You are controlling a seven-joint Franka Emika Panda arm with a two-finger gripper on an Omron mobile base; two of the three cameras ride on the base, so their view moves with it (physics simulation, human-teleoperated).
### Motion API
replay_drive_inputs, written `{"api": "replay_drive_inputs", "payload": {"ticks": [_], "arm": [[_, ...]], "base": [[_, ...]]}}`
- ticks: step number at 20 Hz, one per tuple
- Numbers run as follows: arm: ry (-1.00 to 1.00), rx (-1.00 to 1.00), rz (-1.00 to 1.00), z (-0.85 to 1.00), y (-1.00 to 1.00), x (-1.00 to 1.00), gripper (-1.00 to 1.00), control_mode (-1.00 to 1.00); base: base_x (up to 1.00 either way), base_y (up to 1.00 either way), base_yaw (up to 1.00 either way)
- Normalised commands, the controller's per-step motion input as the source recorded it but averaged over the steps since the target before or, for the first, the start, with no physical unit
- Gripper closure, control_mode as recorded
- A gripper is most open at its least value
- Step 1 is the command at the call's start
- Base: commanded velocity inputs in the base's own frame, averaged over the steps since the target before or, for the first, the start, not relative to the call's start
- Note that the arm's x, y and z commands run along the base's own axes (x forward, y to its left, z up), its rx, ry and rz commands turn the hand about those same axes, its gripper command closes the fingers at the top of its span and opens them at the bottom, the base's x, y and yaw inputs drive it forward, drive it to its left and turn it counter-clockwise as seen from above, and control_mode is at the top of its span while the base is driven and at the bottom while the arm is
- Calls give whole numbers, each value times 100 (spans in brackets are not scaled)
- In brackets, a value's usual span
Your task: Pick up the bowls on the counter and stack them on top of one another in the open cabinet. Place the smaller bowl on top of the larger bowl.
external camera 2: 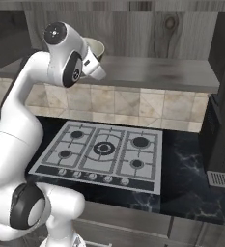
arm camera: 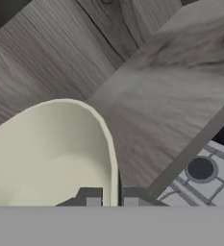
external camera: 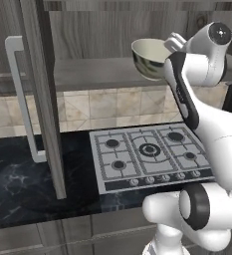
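Note:
My gripper (arm camera: 112, 200) is shut on the rim of the larger bowl (external camera: 148, 60), a deep cream bowl with dark mottling outside. I hold it up in the air at the front of the open cabinet's grey shelf (external camera: 92, 73), slightly tilted. From the right base view the bowl (external camera 2: 96, 47) peeks out behind my wrist. In the hand view its pale inside (arm camera: 46, 153) lies left of the fingertips (arm camera: 93, 200), with the shelf (arm camera: 171, 91) beyond. The smaller bowl is out of view.
The cabinet door (external camera: 43, 99) stands open at the left, its long silver handle (external camera: 19, 99) over the black counter (external camera: 18, 184). A steel gas hob (external camera: 147, 154) lies below the shelf. The tiled wall (external camera 2: 133, 108) runs behind it.

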Motion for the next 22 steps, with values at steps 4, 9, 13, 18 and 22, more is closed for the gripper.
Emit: {"api": "replay_drive_inputs", "payload": {"ticks": [4, 9, 13, 18, 22], "arm": [[-1, 0, 1, -7, 8, 32, 100, -100], [0, 0, 1, -8, 9, 33, 100, -100], [0, 0, 1, -7, 10, 33, 100, -100], [0, 0, 0, -8, 13, 31, 100, -100], [-1, 0, 0, -11, 16, 26, -100, -100]], "base": [[0, 0, 0], [0, 0, 0], [0, 0, 0], [0, 0, 0], [0, 0, 0]]}}
